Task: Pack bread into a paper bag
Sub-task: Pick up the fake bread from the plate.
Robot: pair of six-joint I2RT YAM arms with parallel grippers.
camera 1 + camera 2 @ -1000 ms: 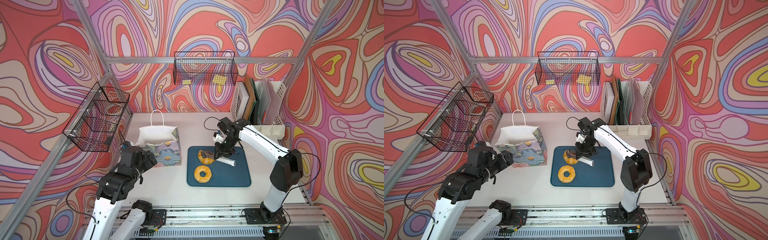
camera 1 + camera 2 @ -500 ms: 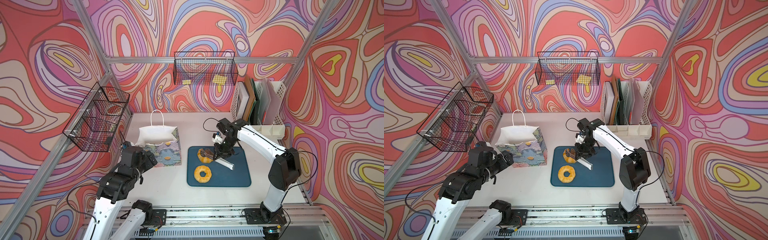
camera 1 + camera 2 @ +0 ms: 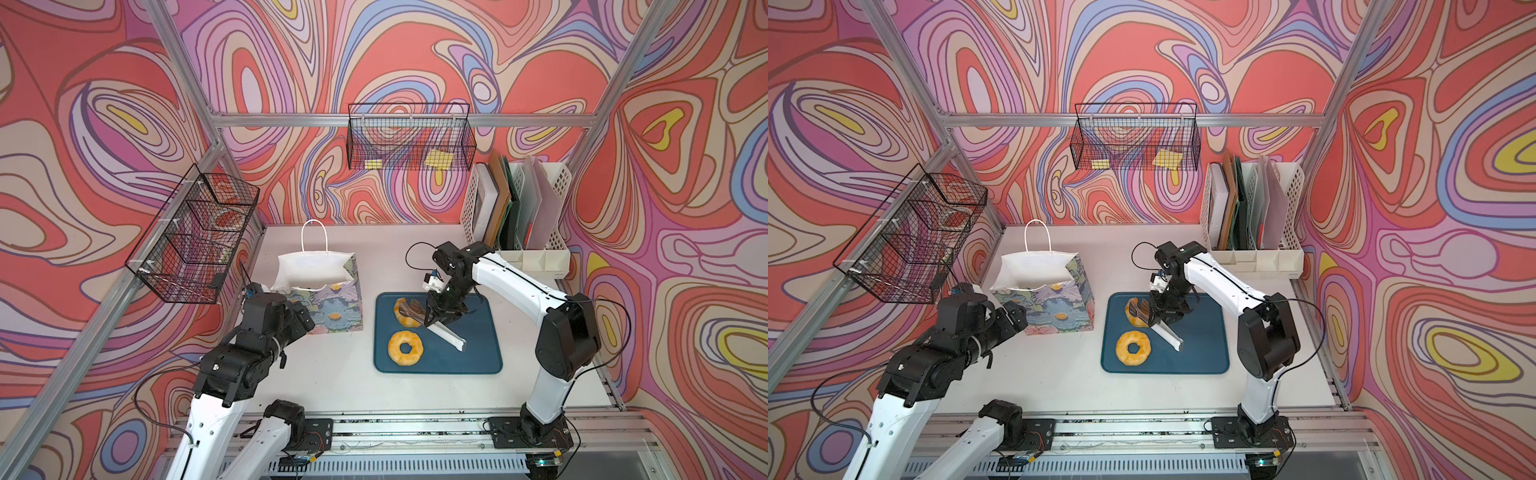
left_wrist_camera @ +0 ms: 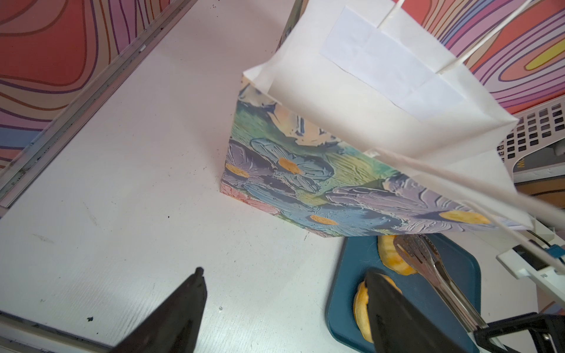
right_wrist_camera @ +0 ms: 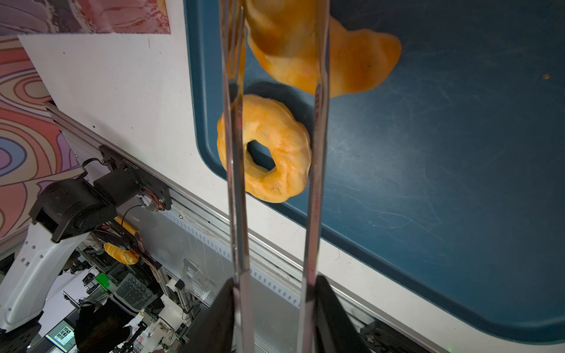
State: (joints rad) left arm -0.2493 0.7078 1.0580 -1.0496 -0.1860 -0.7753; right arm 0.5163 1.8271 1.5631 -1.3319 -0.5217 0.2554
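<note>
We are seeing the right gripper's [image 5: 275, 296] black fingers [image 5: 333, 308] pressing inward on the two arms of the metal tongs [image 5: 235, 183], clamping them mid-length and partly squeezed. The tongs' tips are straddling the croissant [image 5: 351, 61], one arm on each side, over the far left part of the blue tray [image 5: 428, 183]. We cannot tell whether the tips are truly pinching the pastry, nor whether it is resting on the tray or hanging just above it. In a top view the right gripper [image 3: 438, 318] is leaning over the tray's far half, with the tongs' pale hinge end pointing toward the tray's middle.

A ring doughnut [image 5: 275, 171] is lying flat in the tray's near left part, a small gap apart from the croissant.

Off the tray's left edge, the left gripper [image 4: 284, 275] is hovering above the white table [image 3: 332, 382], its fingers [image 4: 183, 311] spread wide and holding nothing; we are seeing bare table between them and the bag.

The paper bag [image 3: 328, 303] is standing upright just beside the tray's left edge, close to its far left corner. Its mouth is gaping, showing the white inside, and its flowered face is turning toward the robot. One cord handle [image 3: 313, 235] is standing up on the side farther from the robot.

Beyond the tray's far right corner, a white file rack [image 3: 519, 216] is standing against the back wall.
</note>
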